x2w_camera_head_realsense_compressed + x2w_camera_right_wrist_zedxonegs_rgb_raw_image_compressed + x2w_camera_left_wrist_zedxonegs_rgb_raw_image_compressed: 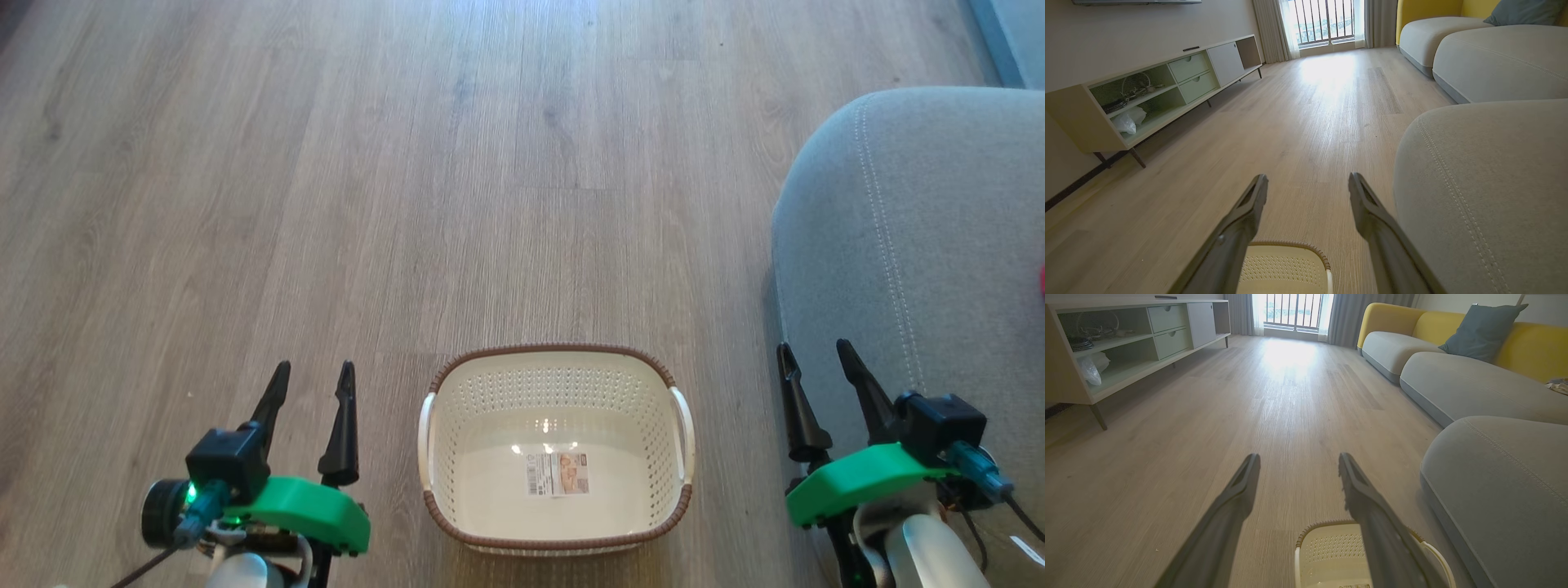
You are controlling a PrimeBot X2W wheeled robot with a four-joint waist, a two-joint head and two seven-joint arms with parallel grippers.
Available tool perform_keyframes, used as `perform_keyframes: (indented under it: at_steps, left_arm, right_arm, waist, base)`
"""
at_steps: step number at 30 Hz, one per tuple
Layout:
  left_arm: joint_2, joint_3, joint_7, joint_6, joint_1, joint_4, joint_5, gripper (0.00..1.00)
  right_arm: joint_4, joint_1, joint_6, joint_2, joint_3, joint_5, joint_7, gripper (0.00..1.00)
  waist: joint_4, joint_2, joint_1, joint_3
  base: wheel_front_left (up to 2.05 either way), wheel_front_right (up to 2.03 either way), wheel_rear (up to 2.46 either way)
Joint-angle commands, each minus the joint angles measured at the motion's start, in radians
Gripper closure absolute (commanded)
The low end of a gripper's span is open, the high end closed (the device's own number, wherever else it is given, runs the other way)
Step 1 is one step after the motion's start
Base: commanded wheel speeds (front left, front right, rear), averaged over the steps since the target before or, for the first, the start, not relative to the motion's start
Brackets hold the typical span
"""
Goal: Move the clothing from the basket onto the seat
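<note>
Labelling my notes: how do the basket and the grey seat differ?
The basket is cream perforated plastic with a brown braided rim; the seat is grey fabric with a pale stitched seam. The basket is far smaller than the seat. The basket is hollow, with just a label inside; the seat is a rounded cushion. Both sit on the wooden floor.
</note>
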Motion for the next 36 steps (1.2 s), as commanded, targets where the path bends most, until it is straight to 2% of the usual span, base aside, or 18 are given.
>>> perform_keyframes:
  at_steps: [1, 13, 30, 31, 36]
  left_arm:
    - [0.001, 0.041, -0.010, -0.006, -0.039, -0.033, -0.006, 0.00]
    - [0.001, 0.047, -0.010, -0.028, -0.043, -0.021, -0.027, 0.00]
    - [0.001, 0.039, -0.010, -0.031, -0.039, -0.033, -0.053, 0.00]
    - [0.000, 0.008, 0.000, -0.030, 0.000, 0.000, -0.048, 1.00]
    - [0.000, 0.001, 0.008, -0.032, 0.017, 0.059, -0.059, 1.00]
  right_arm:
    - [-0.025, -0.038, 0.000, 0.002, 0.019, -0.009, -0.009, 0.00]
    - [-0.011, -0.046, 0.000, 0.002, 0.021, -0.013, -0.009, 0.00]
    - [-0.005, -0.051, 0.000, -0.004, 0.018, -0.020, -0.009, 0.00]
    - [0.021, -0.003, 0.000, 0.001, -0.001, -0.009, 0.000, 1.00]
    - [0.077, 0.018, 0.000, 0.002, 0.002, 0.004, 0.006, 1.00]
  waist:
    - [0.000, 0.0000, 0.0001, 0.001]
    - [-0.001, 0.0000, 0.0001, 0.000]
    - [-0.005, 0.0000, 0.0001, -0.001]
    - [-0.005, 0.0000, 0.0001, -0.001]
    - [-0.007, 0.0000, 0.0001, -0.001]
  base:
    - [0.00, 0.00, 0.00]
    - [0.00, 0.00, 0.00]
    - [0.00, 0.00, 0.00]
    - [0.00, 0.00, 0.00]
    - [0.00, 0.00, 0.00]
